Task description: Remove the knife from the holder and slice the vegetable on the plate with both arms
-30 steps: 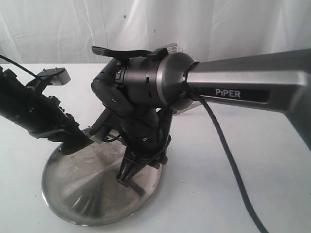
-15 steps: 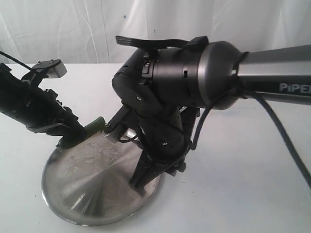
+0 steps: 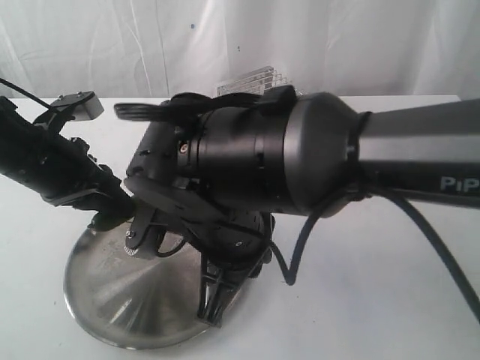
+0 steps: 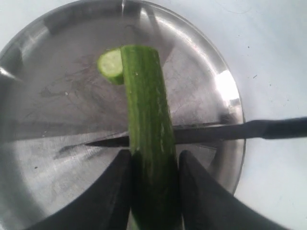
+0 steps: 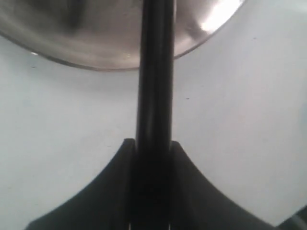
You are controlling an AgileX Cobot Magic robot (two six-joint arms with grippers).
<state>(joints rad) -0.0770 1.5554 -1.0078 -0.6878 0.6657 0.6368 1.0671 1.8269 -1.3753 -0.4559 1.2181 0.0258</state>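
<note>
The right arm (image 3: 315, 157) reaches over the plate (image 4: 43, 62)! The right gripper (image 5: 153, 148) clamps the knife (image 4: 240, 130), blade crossing the vegetable (image 4: 146, 110) mid-plate, passing beneath it; the left gripper (image 4: 154, 160) pinches it near the rim.

Slim dk-green veg (image 4: 146, 134), far end cut, clamped btw left gripper (image 4: 154, 160) jaws, sticks out over shiny plate (image 4: 48, 96). Black knife (image 4: 230, 132), handle in right gripper (image 5: 153, 148) jaws, crosses veg just past left jaws.
</note>
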